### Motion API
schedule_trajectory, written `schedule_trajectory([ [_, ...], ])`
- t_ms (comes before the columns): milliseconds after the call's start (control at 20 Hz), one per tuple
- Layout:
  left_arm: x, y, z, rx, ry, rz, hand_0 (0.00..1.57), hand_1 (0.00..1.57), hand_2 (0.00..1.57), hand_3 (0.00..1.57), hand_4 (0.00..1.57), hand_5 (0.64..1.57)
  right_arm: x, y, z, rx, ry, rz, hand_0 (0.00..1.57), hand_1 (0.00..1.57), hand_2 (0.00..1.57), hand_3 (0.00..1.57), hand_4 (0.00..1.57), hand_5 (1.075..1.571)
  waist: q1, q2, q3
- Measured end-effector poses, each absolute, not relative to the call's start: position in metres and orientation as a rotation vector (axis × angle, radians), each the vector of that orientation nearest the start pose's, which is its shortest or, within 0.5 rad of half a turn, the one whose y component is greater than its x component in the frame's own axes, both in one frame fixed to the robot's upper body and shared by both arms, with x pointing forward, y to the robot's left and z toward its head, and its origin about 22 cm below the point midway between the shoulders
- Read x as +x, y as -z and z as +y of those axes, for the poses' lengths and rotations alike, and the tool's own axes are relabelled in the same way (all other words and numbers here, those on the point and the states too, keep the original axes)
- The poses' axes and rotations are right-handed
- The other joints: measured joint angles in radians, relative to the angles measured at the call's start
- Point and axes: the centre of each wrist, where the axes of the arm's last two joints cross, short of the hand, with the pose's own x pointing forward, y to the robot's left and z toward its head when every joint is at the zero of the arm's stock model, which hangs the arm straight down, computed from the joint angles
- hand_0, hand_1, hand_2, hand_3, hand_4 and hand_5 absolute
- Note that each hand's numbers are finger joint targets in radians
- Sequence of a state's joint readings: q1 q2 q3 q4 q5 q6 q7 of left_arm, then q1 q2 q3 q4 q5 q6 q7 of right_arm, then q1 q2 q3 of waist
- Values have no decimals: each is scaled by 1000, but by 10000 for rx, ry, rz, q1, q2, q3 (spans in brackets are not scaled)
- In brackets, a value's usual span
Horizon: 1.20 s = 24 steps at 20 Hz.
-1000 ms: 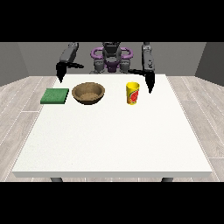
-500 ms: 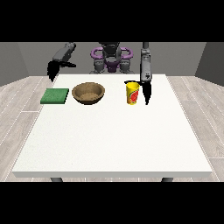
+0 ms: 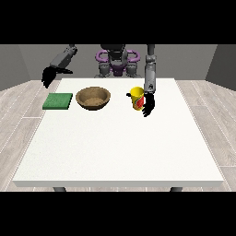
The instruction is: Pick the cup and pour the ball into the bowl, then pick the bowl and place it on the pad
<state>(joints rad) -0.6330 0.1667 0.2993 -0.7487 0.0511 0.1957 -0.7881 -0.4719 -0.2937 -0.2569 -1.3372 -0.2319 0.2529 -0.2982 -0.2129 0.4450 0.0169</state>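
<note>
A yellow cup [image 3: 136,98] with a red label stands upright on the white table [image 3: 120,143], right of centre at the back. The hand at the view's right [image 3: 149,106] hangs just beside the cup's right side, fingers curling round the cup, thumb on its other side. A brown wooden bowl [image 3: 93,97] sits left of the cup. Left of the bowl a green pad [image 3: 58,101] lies flat. The hand at the view's left [image 3: 48,75] is raised off the table's back left corner, above and behind the pad. No ball is visible.
The robot's torso [image 3: 115,62] stands behind the table's far edge. The table's front half stretches wide and white towards the camera. Wooden floor surrounds the table.
The hand at the view's right came down and in, from off to the right of the cup to right beside it. The hand at the view's left swung outward to the left.
</note>
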Motion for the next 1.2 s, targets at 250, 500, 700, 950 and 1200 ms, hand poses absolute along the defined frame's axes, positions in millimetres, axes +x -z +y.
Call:
schedule_trajectory([
  [250,373,-3,277,5529,-1035,-21579,1317,1317,1571,1571,1055,1540,347,-130,-318,1346,-1374,-21637,0,0,0,343,0,1570,-353,229,104],
  [500,371,-1,285,7449,-119,-20610,1332,1332,1571,1571,1036,1532,347,-123,-323,1428,-1403,-21123,0,0,0,396,0,1570,-531,-243,-36],
  [700,373,-5,281,9043,1451,-19614,1376,1376,1571,1571,1024,1544,350,-99,-330,1313,-1220,-20068,0,0,265,359,0,1569,-443,-1302,-89],
  [950,375,1,253,10811,3867,-18589,1360,1360,1571,1571,968,1559,350,-70,-338,1324,-948,-19007,0,0,155,241,351,1566,-384,-2354,-90],
  [1200,381,9,207,11799,6433,-17889,1150,1150,1571,1571,792,1561,351,-47,-338,1364,-815,-18164,0,0,81,180,562,1561,-323,-3245,-82],
])
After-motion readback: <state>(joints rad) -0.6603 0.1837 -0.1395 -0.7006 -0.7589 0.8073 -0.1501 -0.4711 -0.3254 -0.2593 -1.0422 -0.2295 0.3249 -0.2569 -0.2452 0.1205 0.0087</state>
